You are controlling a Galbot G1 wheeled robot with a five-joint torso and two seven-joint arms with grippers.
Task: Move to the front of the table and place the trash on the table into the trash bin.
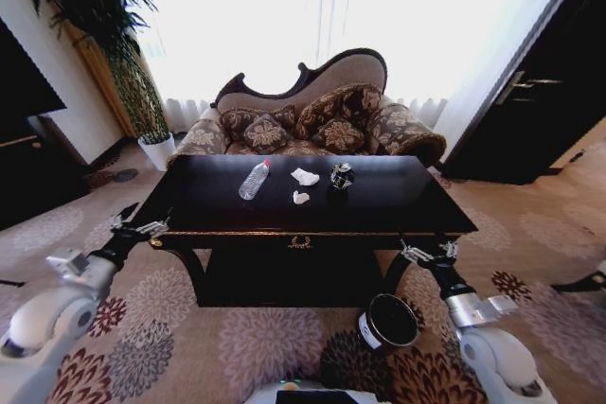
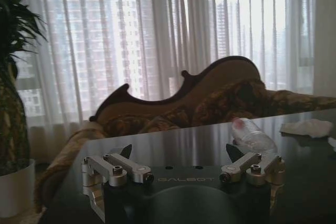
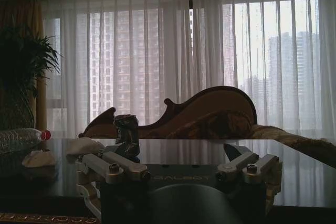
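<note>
Clear plastic bottle (image 1: 254,180) lies lengthwise on glossy black table (image 1: 208,210), beyond left gripper (image 1: 151,228), w/ fingers apart; right gripper (image 1: 428,254) likewise apart.

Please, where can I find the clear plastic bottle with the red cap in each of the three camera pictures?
Head view: the plastic bottle lies on the table, left of the paper wads.
Left wrist view: it lies beyond the left pincer, towards the right side.
Right wrist view: it is at the left edge, cap pointing inward.
Shared landmark: the sofa behind the table.
</note>
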